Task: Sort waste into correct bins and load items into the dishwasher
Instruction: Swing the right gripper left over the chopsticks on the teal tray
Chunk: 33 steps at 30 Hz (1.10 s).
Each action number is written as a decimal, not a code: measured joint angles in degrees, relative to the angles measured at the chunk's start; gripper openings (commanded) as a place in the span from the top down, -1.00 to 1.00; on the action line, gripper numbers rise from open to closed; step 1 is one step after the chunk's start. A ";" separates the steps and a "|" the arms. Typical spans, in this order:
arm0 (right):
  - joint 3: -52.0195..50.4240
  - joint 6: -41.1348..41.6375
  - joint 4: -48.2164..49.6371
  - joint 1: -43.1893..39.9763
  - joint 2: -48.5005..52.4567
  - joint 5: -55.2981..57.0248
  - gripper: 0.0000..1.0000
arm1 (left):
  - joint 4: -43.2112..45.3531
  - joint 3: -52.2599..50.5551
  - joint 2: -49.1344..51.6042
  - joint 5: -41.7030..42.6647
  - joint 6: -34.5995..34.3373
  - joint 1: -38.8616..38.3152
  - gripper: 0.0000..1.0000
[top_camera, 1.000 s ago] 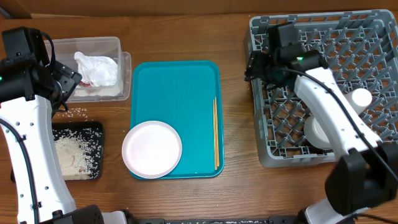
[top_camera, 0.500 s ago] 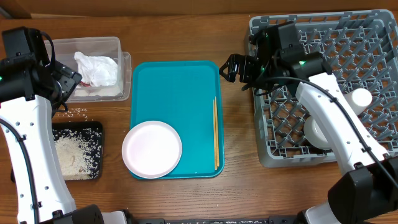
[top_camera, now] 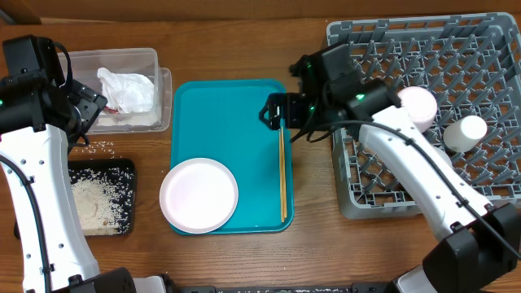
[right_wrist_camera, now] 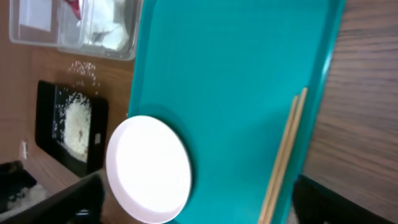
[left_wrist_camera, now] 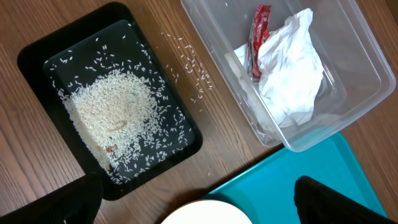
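A large white plate [top_camera: 199, 195] lies at the near left corner of the teal tray [top_camera: 228, 106]. The thin wooden chopsticks [top_camera: 282, 175] lie along that tray's right edge. My right gripper [top_camera: 274, 112] hovers open and empty over the far end of the chopsticks [right_wrist_camera: 283, 158], with the plate [right_wrist_camera: 149, 168] below it to the left. My left gripper [top_camera: 81, 114] is open and empty above the table between the clear tub [top_camera: 122, 98] and the black tray [top_camera: 102, 195]. The tub holds the napkin [left_wrist_camera: 289, 68] and red wrapper [left_wrist_camera: 260, 28]. Rice [left_wrist_camera: 112, 118] partly covers the black tray.
The grey dish rack [top_camera: 431, 49] stands at the right with a white round dish [top_camera: 417, 104] and a white cup [top_camera: 464, 132] in it. Loose rice grains [top_camera: 99, 148] lie on the wood between tub and black tray. My right arm reaches across the rack's left edge.
My right gripper has swung left, out of the rack's far left corner and over the teal tray's right side. The left arm has not moved.
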 measured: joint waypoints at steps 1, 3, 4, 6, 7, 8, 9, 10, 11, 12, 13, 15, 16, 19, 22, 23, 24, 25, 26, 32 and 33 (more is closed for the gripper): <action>0.00 -0.04 -0.20 0.66 0.00 -0.11 -0.59 | -0.02 0.00 0.00 0.00 0.00 0.00 -1.00; 0.00 -0.11 -0.57 1.70 0.00 -0.31 -0.45 | -0.02 0.00 0.00 0.00 0.00 0.00 -1.00; 0.00 -0.02 -0.52 2.12 0.00 -0.52 -0.44 | 0.00 0.00 0.00 0.00 0.00 0.00 -1.00; 0.00 -0.04 -0.74 2.56 0.00 -0.61 -0.42 | 0.00 0.00 0.00 0.00 0.00 0.00 -0.99; 0.00 -0.04 -1.01 2.58 0.00 -0.57 -0.28 | 0.00 0.00 0.00 0.00 0.00 0.00 -0.99; 0.00 -0.33 -1.29 2.58 0.00 -0.52 -0.20 | 0.00 0.00 0.00 0.00 0.00 0.00 -0.99; 0.00 -0.39 -1.66 2.58 0.00 -0.35 -0.19 | -0.02 0.00 0.00 0.00 0.00 0.00 -1.00; 0.00 -0.04 -2.03 2.58 0.00 -0.13 -0.19 | 0.00 0.00 0.00 0.00 0.00 0.00 -1.00; -0.07 0.17 -2.19 2.62 0.00 0.33 -0.18 | 0.00 0.00 0.00 0.00 0.00 0.00 -1.00; -0.24 0.48 -2.19 2.69 0.00 0.87 -0.18 | 0.00 0.00 0.00 0.00 0.00 0.00 -0.99; -0.70 1.01 -2.08 2.75 0.00 1.60 -0.18 | 0.00 0.00 0.00 0.00 0.00 0.00 -1.00; -2.25 2.49 -1.97 3.13 0.00 3.39 -0.18 | 0.00 0.00 0.00 0.00 0.00 0.00 -1.00; -3.34 3.30 -1.95 3.43 0.00 4.35 -0.18 | 0.00 0.00 0.00 0.00 0.00 0.00 -0.99; -6.58 6.71 -1.84 4.68 0.22 7.58 -0.21 | 0.00 0.00 0.00 0.00 0.00 0.00 -1.00; -8.50 11.45 -1.11 6.16 0.50 11.19 -0.45 | 0.00 0.00 0.00 0.00 0.00 0.00 -0.99; -8.83 12.92 -0.70 6.60 0.55 12.15 -0.59 | -0.02 0.00 0.00 0.00 0.00 0.00 -0.99; -9.01 14.25 -0.44 7.04 0.57 13.16 -0.75 | -0.02 0.00 0.00 0.00 0.00 0.00 -0.99; -9.07 15.17 -0.11 7.48 0.57 14.16 -0.98 | -0.02 0.00 0.00 0.00 0.00 0.00 -1.00; -9.07 16.13 0.26 7.67 0.57 14.62 -1.00 | 0.00 0.00 0.00 0.00 0.00 0.00 -1.00; -9.09 17.86 3.67 8.15 0.59 15.65 -1.00 | 0.00 0.00 0.00 0.00 0.00 0.00 -1.00; -9.09 18.12 4.50 8.15 0.59 14.95 -1.00 | 0.00 0.00 0.00 0.00 0.00 0.00 -1.00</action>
